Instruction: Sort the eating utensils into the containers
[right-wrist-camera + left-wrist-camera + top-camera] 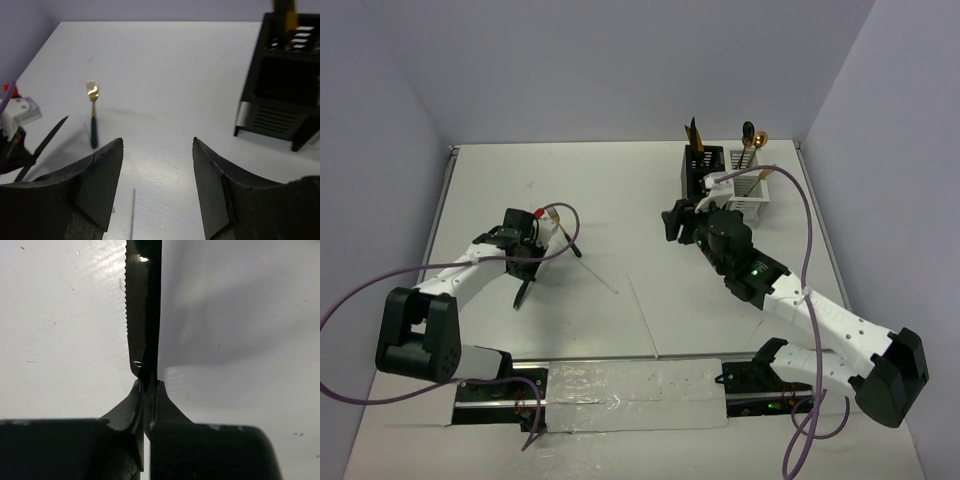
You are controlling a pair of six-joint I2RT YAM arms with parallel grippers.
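Black and serrated, the knife (144,315) is being pinched tight by the left gripper (146,390) at the left of the surface (620,200), likely bound for the containers (730,185) far right, while the right gripper (157,145) is hanging spread wide, empty.

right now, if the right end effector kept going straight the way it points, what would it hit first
Probably just bare table: the right end effector points between the gold fork, off to the left, and the black caddy, off to the right. Depth is unclear.
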